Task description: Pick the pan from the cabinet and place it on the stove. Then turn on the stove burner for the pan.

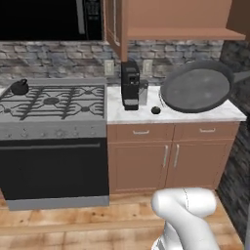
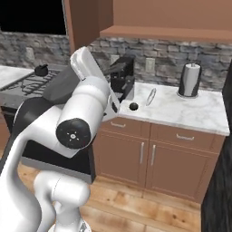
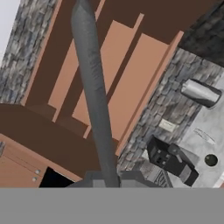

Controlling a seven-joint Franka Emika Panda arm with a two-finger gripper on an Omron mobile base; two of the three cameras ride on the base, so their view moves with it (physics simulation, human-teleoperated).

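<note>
The pan (image 1: 195,88) hangs tilted in the air above the right-hand counter, its flat base facing the left base view and its handle pointing off to the right. In the hand view the pan (image 3: 89,78) runs edge-on as a long grey strip up from my gripper (image 3: 106,182), which is shut on its handle. The cabinet (image 1: 115,27) stands open above, its bare shelf (image 1: 185,33) over the pan. The stove (image 1: 53,103) is to the left, apart from the pan, with knobs along its front.
A small black kettle (image 1: 19,87) sits on the stove's back left. A black coffee machine (image 1: 130,84) stands on the counter (image 1: 132,114) beside the stove, a small dark round thing (image 1: 155,110) near it. A paper towel roll (image 2: 190,80) stands at the back right.
</note>
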